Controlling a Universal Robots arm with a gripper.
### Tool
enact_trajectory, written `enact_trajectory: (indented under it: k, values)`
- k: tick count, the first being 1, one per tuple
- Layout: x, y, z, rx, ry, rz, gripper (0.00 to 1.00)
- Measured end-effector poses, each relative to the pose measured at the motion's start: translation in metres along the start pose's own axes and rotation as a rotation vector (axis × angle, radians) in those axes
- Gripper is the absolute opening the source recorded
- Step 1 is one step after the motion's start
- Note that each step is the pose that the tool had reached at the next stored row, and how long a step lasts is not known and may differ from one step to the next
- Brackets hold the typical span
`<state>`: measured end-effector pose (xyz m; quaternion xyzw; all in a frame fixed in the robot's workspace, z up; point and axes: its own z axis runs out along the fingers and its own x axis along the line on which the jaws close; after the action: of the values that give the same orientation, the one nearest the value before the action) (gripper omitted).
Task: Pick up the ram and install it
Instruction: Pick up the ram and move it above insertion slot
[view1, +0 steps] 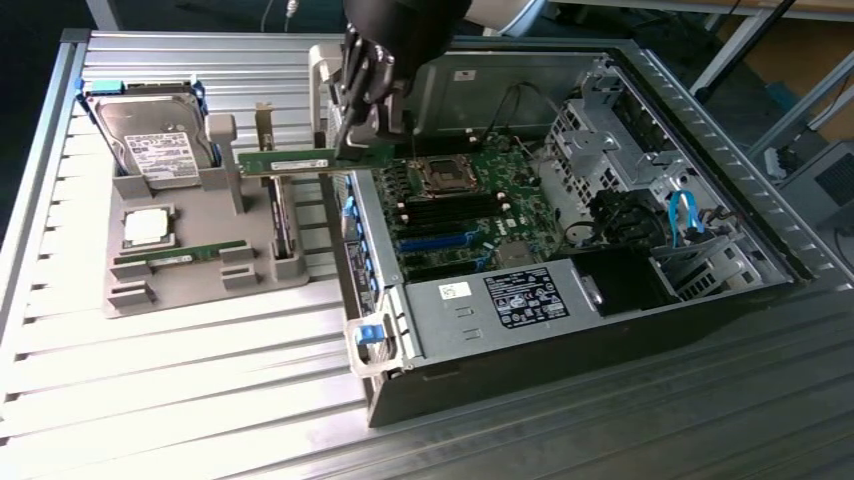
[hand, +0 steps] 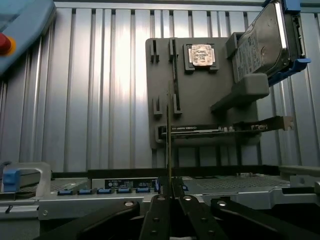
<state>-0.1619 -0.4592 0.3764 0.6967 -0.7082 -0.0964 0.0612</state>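
Exterior view: the gripper (view1: 362, 148) is clamped on the ram (view1: 294, 160), which is held level above the grey tray (view1: 200, 290), near the open computer case (view1: 400, 335); pickup looks done; the ram is not yet seated in the motherboard (view1: 461, 215).

The ribbed metal counter (view1: 174, 400) carries 2 things. A grey tray (view1: 200, 235) lies toward the exterior view's left, an open case (view1: 601, 350) just beside it.
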Motion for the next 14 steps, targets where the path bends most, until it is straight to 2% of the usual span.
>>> enact_trajectory:
  k: [3, 9, 12, 14]
  values:
    - [0.000, -0.0133, -0.0030, -0.0023, 0.0001, 0.000, 0.12]
    - [-0.001, -0.0336, -0.0076, -0.0056, 0.0001, 0.000, 0.12]
    - [-0.001, -0.0545, -0.0124, -0.0087, 0.0001, 0.000, 0.12]
    - [-0.001, -0.0647, -0.0147, -0.0102, 0.0002, 0.001, 0.12]
